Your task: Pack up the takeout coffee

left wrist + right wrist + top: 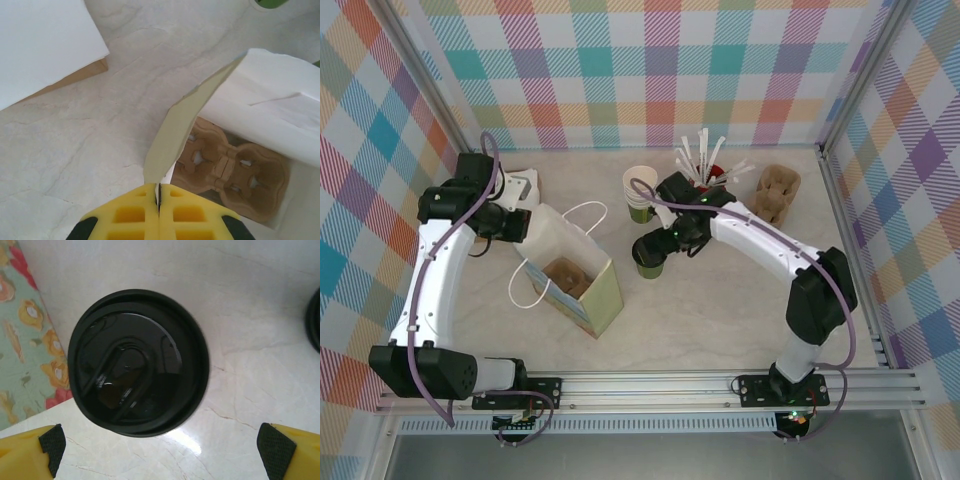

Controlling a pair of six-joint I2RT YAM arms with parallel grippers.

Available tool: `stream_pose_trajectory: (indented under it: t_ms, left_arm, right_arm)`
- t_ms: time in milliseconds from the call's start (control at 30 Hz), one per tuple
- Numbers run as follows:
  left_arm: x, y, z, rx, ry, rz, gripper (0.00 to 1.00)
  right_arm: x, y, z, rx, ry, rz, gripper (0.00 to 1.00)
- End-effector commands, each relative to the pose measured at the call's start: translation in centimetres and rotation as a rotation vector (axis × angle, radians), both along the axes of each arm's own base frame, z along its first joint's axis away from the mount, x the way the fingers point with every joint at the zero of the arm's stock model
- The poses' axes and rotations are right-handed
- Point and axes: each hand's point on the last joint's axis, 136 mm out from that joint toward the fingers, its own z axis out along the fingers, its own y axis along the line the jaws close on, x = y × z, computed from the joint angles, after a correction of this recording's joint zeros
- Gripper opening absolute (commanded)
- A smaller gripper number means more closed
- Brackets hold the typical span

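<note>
L arm bent, reaching fwd; left tool (pixel 159 197) clamped on gift bag (pixel 270 95) rim. R arm stretched in toward centre, right tool (pixel 162 447) aimed down, jaws wide apart, empty; takeout coffee (pixel 139 362) upright on surface (pixel 250 315) just beneath it, beside bag

Robot test cell dressed as a coffee-shop counter

Pastel plaid panels (pixel 650 70) set in bare aluminium posts (pixel 428 78) walled in a marble-look worktop (pixel 720 320) on three sides. An aluminium rail (pixel 650 385) along its near edge carried a white left arm (pixel 430 280) and a white right arm (pixel 770 250), bolted side by side. The goods were café stock. A stack of paper cups (pixel 640 190) and a red holder of white sticks (pixel 705 160) stood toward the far edge, and cardboard cup carriers (pixel 777 192) lay in the far right corner. A paper gift bag (pixel 605 300) stood left of the middle with another carrier (pixel 235 170) inside, and a black-lidded takeout coffee (pixel 137 375) stood near it.
</note>
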Motion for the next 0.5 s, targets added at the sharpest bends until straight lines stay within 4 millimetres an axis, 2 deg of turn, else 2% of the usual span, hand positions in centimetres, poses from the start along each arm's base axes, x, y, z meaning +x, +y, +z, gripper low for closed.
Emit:
stream_pose_trajectory:
  t_ms: [0,467]
  left_arm:
    - [-0.2,1.1,-0.3,0.001,0.020,0.074,0.00]
    - [-0.1,1.1,-0.5,-0.013,0.005,0.072,0.00]
  right_arm:
    - [-0.7,0.5,0.1,-0.026,0.028,0.024,1.00]
    - [-0.7,1.7,-2.1,-0.086,0.089,0.039,1.00]
